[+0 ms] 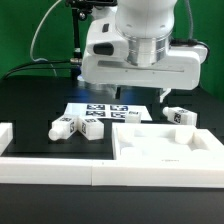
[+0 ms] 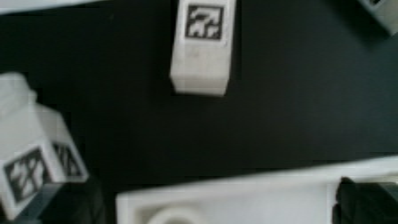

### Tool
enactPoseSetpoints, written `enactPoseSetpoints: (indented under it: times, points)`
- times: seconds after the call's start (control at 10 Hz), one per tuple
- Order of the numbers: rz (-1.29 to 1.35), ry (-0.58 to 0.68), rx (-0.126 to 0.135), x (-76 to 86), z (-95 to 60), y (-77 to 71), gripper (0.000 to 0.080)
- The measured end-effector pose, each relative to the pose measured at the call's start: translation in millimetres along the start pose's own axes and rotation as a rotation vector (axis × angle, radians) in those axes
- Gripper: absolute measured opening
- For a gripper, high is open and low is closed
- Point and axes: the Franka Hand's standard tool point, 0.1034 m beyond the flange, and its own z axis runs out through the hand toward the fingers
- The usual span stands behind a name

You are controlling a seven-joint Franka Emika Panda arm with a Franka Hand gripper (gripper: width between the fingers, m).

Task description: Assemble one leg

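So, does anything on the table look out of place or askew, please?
Nothing looks damaged or spilled. The loose parts lie at mixed angles: three legs by the marker board, a fourth leg by the far rim of the panel.

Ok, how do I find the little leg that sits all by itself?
Find the big white tray-like panel at the exterior view's right. Just behind its far right corner lies one small white leg with a black-and-white tag. It is alone there; the three other legs lie by the marker board.
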Motion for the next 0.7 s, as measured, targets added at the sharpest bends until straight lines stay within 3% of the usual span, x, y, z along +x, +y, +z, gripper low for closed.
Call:
enactPoseSetpoints:
  times: [0.3,0.4,0.5,0.6,0.7]
  points:
    - [0.003,-0.017,-0.004,7.7,2.2,1.5,0.0649]
    - [0.013,-0.038,0.005,5.4,6.7,2.4,0.0649]
    - [0.042,-0.140,0.044,-2.1,21.8,5.1,0.0649]
    - [0.054,-0.215,0.064,-2.5,29.7,7.3,0.0649]
    - [0.047,-0.226,0.062,-2.4,30.5,6.6,0.0649]
